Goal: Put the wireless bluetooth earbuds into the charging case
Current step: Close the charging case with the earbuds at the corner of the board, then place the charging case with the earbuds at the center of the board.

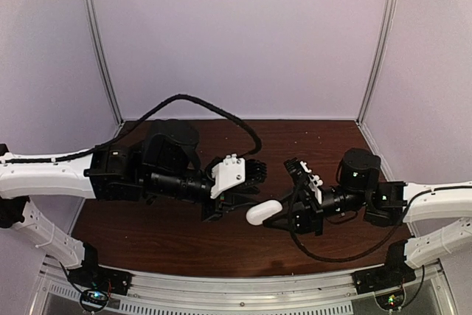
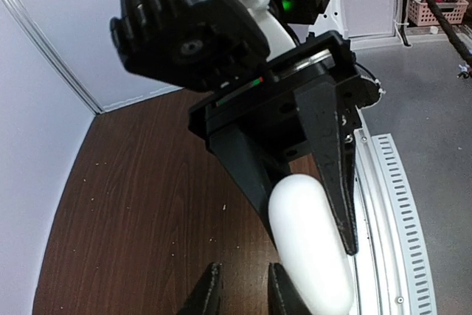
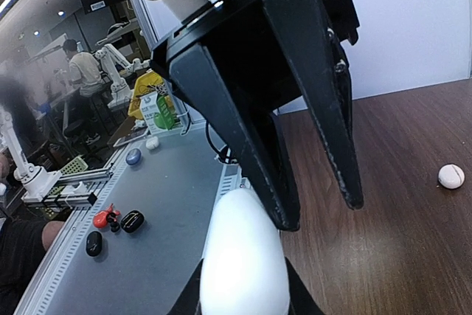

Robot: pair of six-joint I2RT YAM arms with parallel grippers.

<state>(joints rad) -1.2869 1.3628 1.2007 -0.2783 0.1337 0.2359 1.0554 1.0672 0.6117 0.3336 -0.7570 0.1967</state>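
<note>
Charging case (image 1: 263, 212) clamped in right claw (image 1: 279, 215), lower centre of top view, held off table (image 3: 413, 256) so lid can be reached. Left claw (image 3: 321, 208) set at case end, fingers apart, nothing seen between. Small white piece, likely earbud (image 3: 450, 175), seen on table, right edge of right wrist view.

A dark wooden table (image 1: 184, 234) spans the lower frame beneath white walls (image 1: 243, 35). In the right wrist view, lower left, a red object (image 3: 105, 217) and a black case (image 3: 133, 220) lie on a grey bench (image 3: 169, 182). In the left wrist view, a pink basket (image 2: 435, 9) sits upper right.

White case (image 1: 263, 212), dark brown wood-grain table (image 1: 184, 235).
</note>
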